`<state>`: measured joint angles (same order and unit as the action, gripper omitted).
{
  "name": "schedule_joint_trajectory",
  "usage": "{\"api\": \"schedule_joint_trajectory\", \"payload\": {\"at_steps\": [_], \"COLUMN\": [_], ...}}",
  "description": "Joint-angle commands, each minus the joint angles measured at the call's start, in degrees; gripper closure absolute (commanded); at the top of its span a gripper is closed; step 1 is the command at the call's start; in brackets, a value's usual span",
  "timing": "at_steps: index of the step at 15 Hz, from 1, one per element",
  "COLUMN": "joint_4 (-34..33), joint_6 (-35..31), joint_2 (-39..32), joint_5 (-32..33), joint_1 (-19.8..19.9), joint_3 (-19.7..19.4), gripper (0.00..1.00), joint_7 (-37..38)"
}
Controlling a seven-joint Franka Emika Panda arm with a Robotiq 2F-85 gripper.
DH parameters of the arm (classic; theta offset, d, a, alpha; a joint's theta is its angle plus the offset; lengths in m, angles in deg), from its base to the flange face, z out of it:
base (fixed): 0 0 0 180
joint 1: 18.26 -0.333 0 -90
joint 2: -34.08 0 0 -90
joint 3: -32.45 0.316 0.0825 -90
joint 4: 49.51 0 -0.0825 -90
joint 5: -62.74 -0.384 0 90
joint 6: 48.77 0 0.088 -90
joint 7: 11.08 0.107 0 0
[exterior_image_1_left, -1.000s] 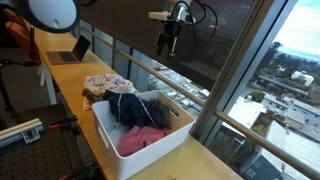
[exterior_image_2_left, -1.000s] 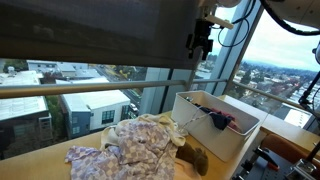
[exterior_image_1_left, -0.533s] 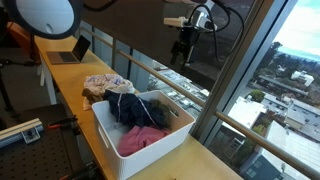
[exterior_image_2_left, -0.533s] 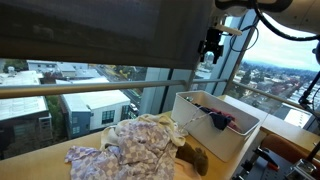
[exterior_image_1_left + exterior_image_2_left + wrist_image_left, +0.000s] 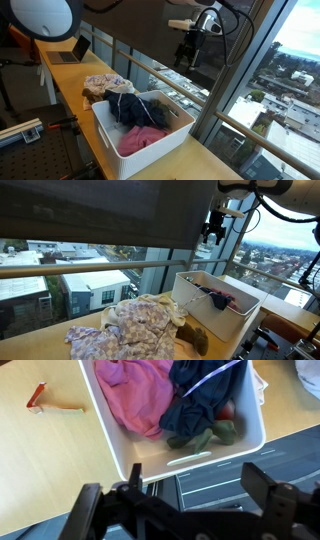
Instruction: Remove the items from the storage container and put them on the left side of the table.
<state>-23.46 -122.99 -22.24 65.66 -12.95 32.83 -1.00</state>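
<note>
The white storage container (image 5: 128, 152) (image 5: 212, 318) (image 5: 117, 445) stands on the light-wood table (image 5: 60, 76) (image 5: 50, 455). Inside lie a pink cloth (image 5: 138, 395) (image 5: 140, 140), a navy cloth (image 5: 200, 400) (image 5: 133, 108) with a white strap, and a small red piece (image 5: 228, 410). More items, a lavender-patterned cloth (image 5: 135, 325) (image 5: 100, 84) and a brown piece (image 5: 195, 337), lie on the table outside the container. My gripper (image 5: 187, 55) (image 5: 212, 235) (image 5: 200, 490) hangs high above the container's window side, open and empty.
A grey laptop (image 5: 70, 50) sits at the table's far end. A railing and a tall window (image 5: 230, 90) run along the table's long side. A small red-and-tan thing (image 5: 40, 397) lies on the wood beside the container.
The arm has shifted sideways along the window, most of it early on, staying high. The jaws remain open; the cloths have not moved.
</note>
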Motion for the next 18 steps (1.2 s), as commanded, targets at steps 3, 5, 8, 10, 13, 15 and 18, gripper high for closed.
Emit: {"api": "schedule_joint_trajectory", "payload": {"at_steps": [3, 5, 8, 10, 13, 15, 18], "joint_4": [-1.01, -2.19, -2.94, -2.53, -2.41, -2.0, -1.74], "joint_6": [0.12, 0.45, 0.02, -0.68, -2.55, -3.78, -5.05], "joint_2": [-2.58, -6.05, -11.1, -13.66, -17.3, -19.09, -21.56], "joint_5": [-0.41, -1.21, -2.04, -2.13, -1.92, -2.23, -3.06], "joint_1": [-0.17, 0.0, -0.53, -0.54, -0.3, 0.1, 0.41], "joint_3": [-1.91, -1.51, -1.02, -1.11, -1.3, -1.04, -0.39], "gripper": [0.0, 0.0, 0.0, 0.0, 0.0, 0.0, 0.0], "joint_7": [-0.68, -0.55, 0.48, 0.4, -0.22, -0.55, -0.95]}}
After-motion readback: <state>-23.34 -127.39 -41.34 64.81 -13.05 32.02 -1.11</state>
